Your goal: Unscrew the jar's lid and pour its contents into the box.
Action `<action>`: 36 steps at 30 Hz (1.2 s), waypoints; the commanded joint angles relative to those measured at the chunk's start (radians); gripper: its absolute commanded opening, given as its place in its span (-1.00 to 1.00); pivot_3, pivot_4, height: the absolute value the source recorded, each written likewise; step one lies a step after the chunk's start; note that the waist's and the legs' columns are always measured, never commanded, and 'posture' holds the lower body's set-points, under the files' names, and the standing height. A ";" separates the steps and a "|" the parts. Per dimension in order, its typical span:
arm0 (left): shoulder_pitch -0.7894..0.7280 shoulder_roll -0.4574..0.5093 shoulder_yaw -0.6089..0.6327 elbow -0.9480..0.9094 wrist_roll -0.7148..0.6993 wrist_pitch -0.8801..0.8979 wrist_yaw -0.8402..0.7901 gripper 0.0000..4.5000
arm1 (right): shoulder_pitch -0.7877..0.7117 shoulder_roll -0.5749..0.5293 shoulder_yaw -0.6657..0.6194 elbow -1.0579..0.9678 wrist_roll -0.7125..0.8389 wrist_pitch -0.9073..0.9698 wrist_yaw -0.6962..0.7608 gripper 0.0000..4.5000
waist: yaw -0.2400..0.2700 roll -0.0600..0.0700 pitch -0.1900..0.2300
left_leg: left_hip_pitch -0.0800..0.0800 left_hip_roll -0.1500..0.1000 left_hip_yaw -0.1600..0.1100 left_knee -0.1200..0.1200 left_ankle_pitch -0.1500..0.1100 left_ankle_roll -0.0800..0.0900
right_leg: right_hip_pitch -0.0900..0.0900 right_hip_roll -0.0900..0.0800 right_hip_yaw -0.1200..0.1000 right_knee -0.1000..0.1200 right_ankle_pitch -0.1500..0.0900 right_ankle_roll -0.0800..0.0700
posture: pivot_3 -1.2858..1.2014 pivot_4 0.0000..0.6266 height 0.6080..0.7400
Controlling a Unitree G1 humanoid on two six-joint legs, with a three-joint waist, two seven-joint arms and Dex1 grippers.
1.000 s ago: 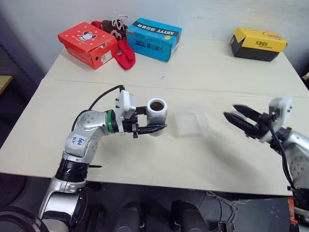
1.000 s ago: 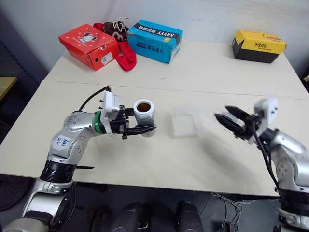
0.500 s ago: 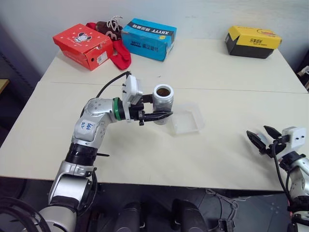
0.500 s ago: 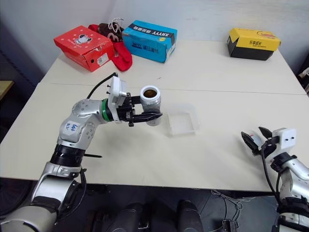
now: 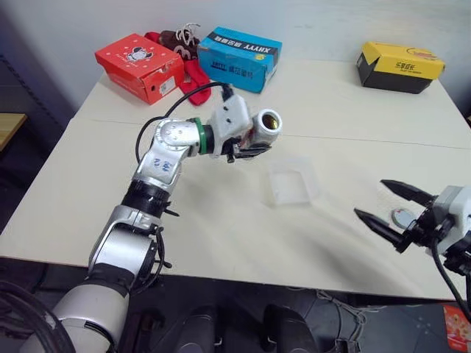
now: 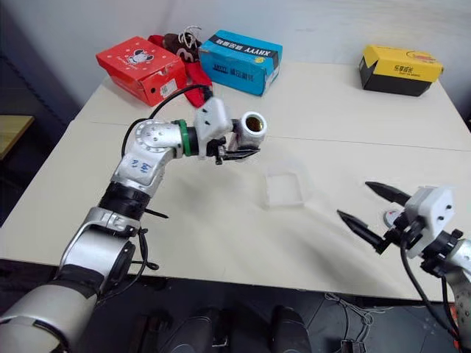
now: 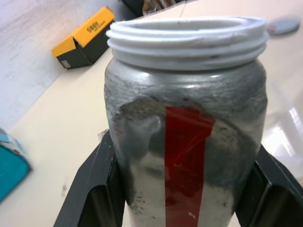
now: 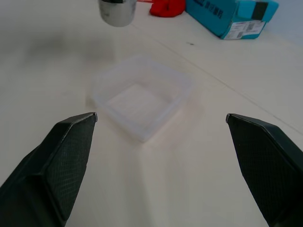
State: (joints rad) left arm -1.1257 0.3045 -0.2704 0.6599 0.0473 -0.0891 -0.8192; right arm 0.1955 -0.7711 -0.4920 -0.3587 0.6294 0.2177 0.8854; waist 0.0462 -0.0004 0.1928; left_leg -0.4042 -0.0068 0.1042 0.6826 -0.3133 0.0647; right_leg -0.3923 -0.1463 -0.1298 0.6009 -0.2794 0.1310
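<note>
Jar (image 5: pixel 263 126) sits clamped between the two black fingers of the left gripper (image 5: pixel 249 149), lifted off the table (image 5: pixel 221 220) and tipped so its open mouth faces away from the wrist, toward the right side of the scene. Brown contents (image 6: pixel 255 122) show just inside the rim. In the left wrist view the jar's silver-grey wall and red label stripe (image 7: pixel 185 161) stand between the fingers, with the white threaded neck bare of any cap.

Below and a little to the right of the left gripper, apart from it, the box (image 5: pixel 291 181) of clear plastic rests flat on the table, and nothing can be made out inside it in the right wrist view.

Well to the right of the box, near the table's front edge, the right gripper (image 5: pixel 388 208) hangs with its fingers spread wide apart and nothing between them, pointing back toward the box. Just behind its fingertips the lid (image 5: pixel 402 218) lies flat on the table.

Far beyond the left gripper, along the table's back edge, lie a red shoebox (image 5: pixel 140 65) and a blue shoebox (image 5: pixel 243 56); a yellow shoebox (image 5: pixel 401 66) sits far beyond the right gripper.
</note>
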 commanded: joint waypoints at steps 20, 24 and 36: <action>-0.337 -0.053 -0.726 0.420 1.266 -0.315 1.684 0.03 | 0.157 0.166 -0.052 -0.146 -0.035 0.005 -0.149 0.99 | 0.011 -0.001 0.000 | -0.004 -0.001 0.001 -0.001 -0.004 0.006 | -0.002 -0.002 0.001 -0.005 0.001 0.002 | 0.03 -0.52 1.00; -0.344 -0.096 -0.782 0.484 1.332 -0.180 1.792 0.03 | 0.165 0.183 -0.046 -0.159 -0.033 0.007 -0.163 0.99 | 0.011 -0.001 0.000 | -0.004 -0.001 0.001 -0.001 -0.005 0.007 | -0.002 -0.002 0.001 -0.006 0.001 0.002 | 0.03 -0.52 1.00; -0.347 -0.129 -0.800 0.524 1.336 -0.087 1.818 0.03 | 0.169 0.212 -0.020 -0.173 -0.035 0.002 -0.186 0.99 | 0.008 -0.001 0.000 | -0.005 -0.001 0.001 0.000 -0.005 0.007 | -0.003 -0.005 0.002 -0.005 0.001 0.002 | 0.03 -0.52 1.00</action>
State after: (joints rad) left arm -1.4383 0.1775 -1.0828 1.1913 1.4037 -0.1684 0.9990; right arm 0.3632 -0.5647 -0.5059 -0.4924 0.5909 0.2368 0.7055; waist 0.0545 -0.0013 0.1932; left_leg -0.4087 -0.0074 0.1055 0.6824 -0.3178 0.0711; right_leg -0.3953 -0.1509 -0.1281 0.5957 -0.2779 0.1334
